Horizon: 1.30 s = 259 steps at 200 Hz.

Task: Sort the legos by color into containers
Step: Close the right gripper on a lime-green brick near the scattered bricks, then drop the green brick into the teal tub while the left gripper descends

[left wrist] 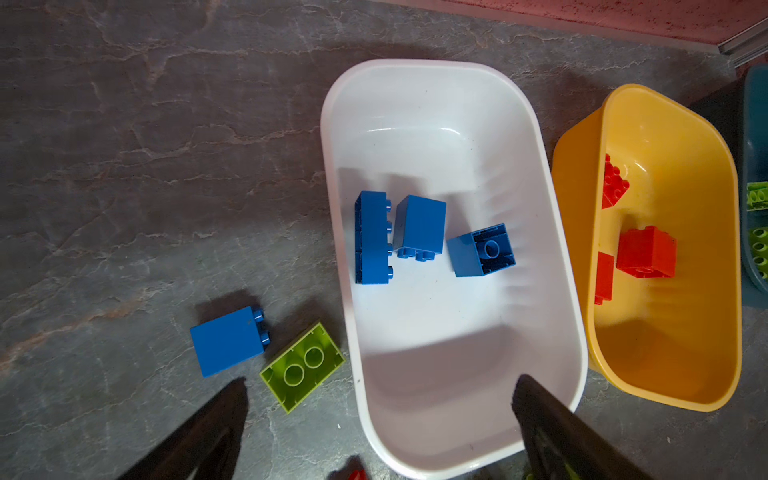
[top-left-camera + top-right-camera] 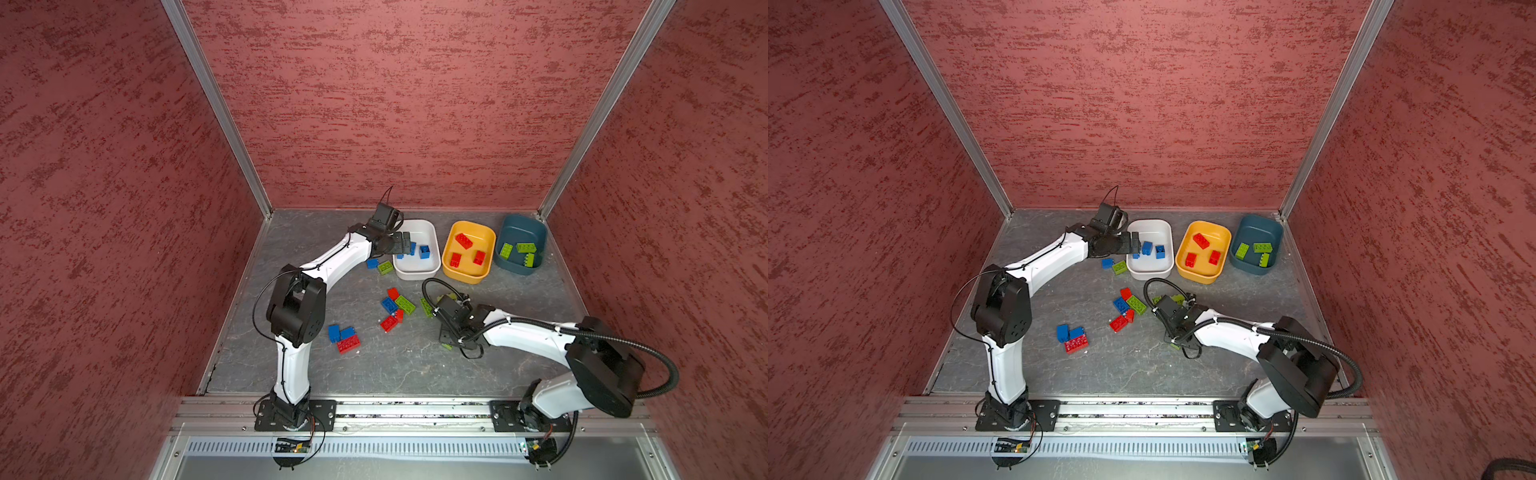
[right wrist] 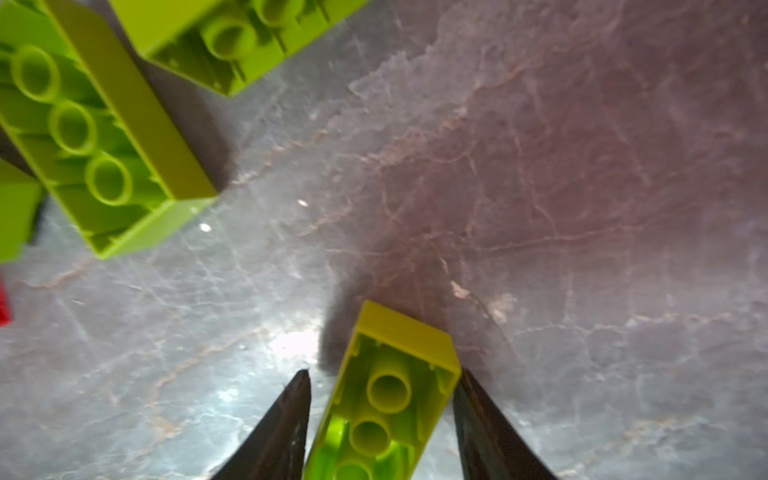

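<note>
Left hand (image 1: pixel 382 384) hovers over one end of the white tub (image 1: pixel 415 104), fingers wide apart, empty; three blue bricks (image 1: pixel 419 224) lie inside. Right hand (image 3: pixel 385 373) is low over the worktop (image 3: pixel 582 208), fingers apart astride a lime brick (image 3: pixel 390 395): one finger touches its side, the other stands just off. Red bricks (image 2: pixel 463 241) sit in the yellow tub (image 2: pixel 459 274), green bricks (image 2: pixel 525 248) in the teal tub (image 2: pixel 521 222). Loose bricks (image 2: pixel 395 307) are scattered mid-worktop.
</note>
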Motion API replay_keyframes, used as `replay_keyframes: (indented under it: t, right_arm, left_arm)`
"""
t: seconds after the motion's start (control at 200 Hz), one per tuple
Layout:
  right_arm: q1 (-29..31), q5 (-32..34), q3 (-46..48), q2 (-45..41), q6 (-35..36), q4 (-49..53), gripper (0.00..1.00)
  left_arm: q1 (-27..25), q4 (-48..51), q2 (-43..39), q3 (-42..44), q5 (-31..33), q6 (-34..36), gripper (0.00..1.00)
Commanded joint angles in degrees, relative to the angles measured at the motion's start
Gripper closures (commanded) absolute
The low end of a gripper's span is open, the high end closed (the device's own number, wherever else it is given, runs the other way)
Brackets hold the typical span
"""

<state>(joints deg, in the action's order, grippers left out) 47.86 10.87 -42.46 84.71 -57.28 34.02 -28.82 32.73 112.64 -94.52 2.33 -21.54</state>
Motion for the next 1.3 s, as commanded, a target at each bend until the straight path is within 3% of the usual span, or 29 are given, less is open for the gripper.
replay_keyframes:
  t: [0.0, 0.25, 0.476, 0.676, 0.811, 1.047, 1.292]
  right_arm:
    - [0.3, 1.9, 0.4, -1.1, 0.5, -0.9, 0.5]
    - [0.2, 2.9, 0.4, -1.1, 4.6, -2.2, 0.65]
    - [-2.7, 4.7, 1.7, -11.3, 11.6, -5.3, 0.73]
    - [-16.0, -0.6, 4.7, -19.7, 17.5, -13.3, 0.73]
    - [-26.4, -3.6, 3.0, -20.4, 23.5, -18.8, 0.73]
    - [-47.1, -12.0, -4.0, -9.6, 26.4, -30.5, 0.71]
    - [-57.6, -14.2, -21.9, 11.7, 26.7, -30.4, 0.7]
  left_arm:
    - [0.4, -3.0, -3.6, 1.6, 1.5, -1.1, 0.01]
    - [0.5, -7.8, -7.0, 6.8, 4.7, -1.6, 0.01]
    - [-0.1, -13.9, -11.7, 13.6, 6.3, -2.3, 0.0]
    - [-1.7, -21.4, -16.6, 21.5, 5.6, -4.2, 0.01]
    - [-2.9, -25.1, -19.7, 26.3, 7.0, -5.3, 0.0]
    - [-3.1, -27.7, -23.7, 31.4, 6.8, -5.8, 0.01]
    - [-3.2, -25.6, -27.8, 34.7, 8.8, -5.5, 0.01]
